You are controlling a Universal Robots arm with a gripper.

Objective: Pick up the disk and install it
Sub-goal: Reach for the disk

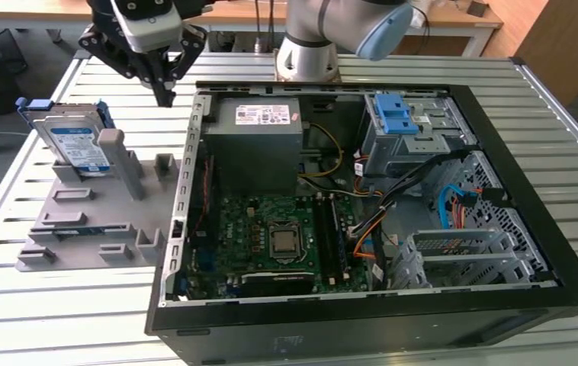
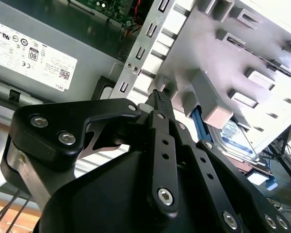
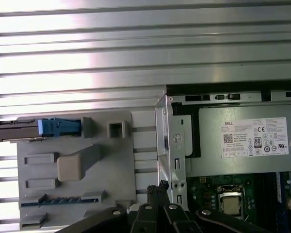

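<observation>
The disk is a silver drive with a white-and-blue label and a blue frame. It stands on edge in a slot of the grey fixture plate, at the exterior view's left. My gripper hangs above the table between the disk and the open computer case, to the exterior view's right of the disk and apart from it. Its black fingers meet at the tip and hold nothing. The second wrist view has the disk beyond the fingertips. In the first wrist view, the disk is seen edge-on.
The open case holds a grey power-supply box, a motherboard, cables and a drive cage with a bright blue latch. The fixture plate carries several grey posts and slots. The arm's base stands behind the case on the slatted metal table.
</observation>
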